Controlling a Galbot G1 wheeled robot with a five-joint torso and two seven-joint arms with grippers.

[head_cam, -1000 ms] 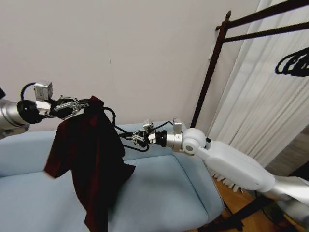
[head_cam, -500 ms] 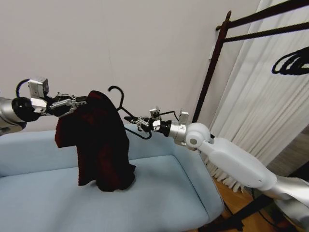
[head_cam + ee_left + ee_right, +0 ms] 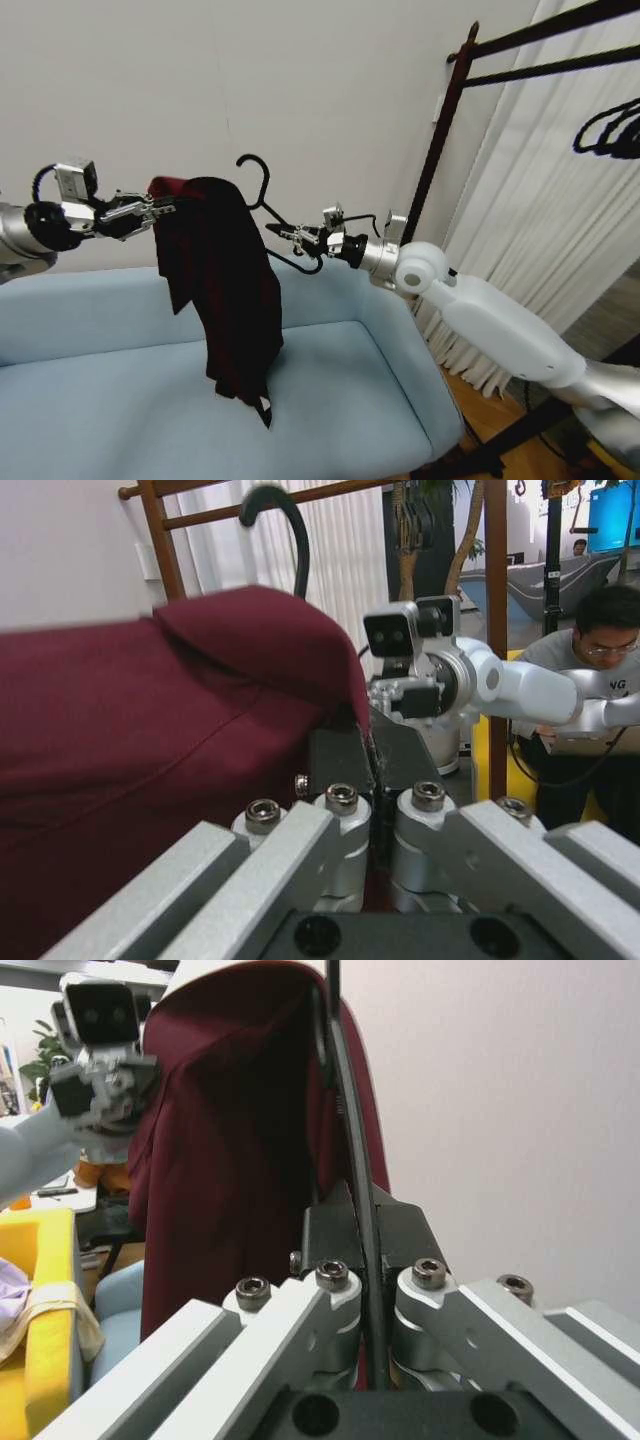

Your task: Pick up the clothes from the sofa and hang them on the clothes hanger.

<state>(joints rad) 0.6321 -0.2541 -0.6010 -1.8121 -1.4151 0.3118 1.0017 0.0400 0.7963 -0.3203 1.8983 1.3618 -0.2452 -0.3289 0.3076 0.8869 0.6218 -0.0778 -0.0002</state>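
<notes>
The dark red garment (image 3: 225,290) is hanging in the air over the pale blue sofa (image 3: 90,400). It is draped across a black hanger (image 3: 262,185) and trailing down in one long fold toward the seat, though I cannot tell whether its lowest tip is touching the cushion. The hanger's hook is poking up above the cloth, in front of the plain wall (image 3: 300,80). The left hand (image 3: 163,207) is reaching in from the robot's left, level with the top of the garment. In the left wrist view its fingers (image 3: 338,765) are pressing together on the cloth's upper edge and pinching it tight. The right hand (image 3: 287,236) is coming in from the opposite side, just beside the garment. The right wrist view is showing it clamped on the hanger's thin black bar, with the red cloth hanging right in front of it. So the two hands are facing each other with the garment between them, each one showing in the other's wrist camera. Off to the robot's right, well apart from the garment, a dark rack (image 3: 440,130) is standing by the end of the sofa. A pale curtain (image 3: 530,230) is hanging behind it.
</notes>
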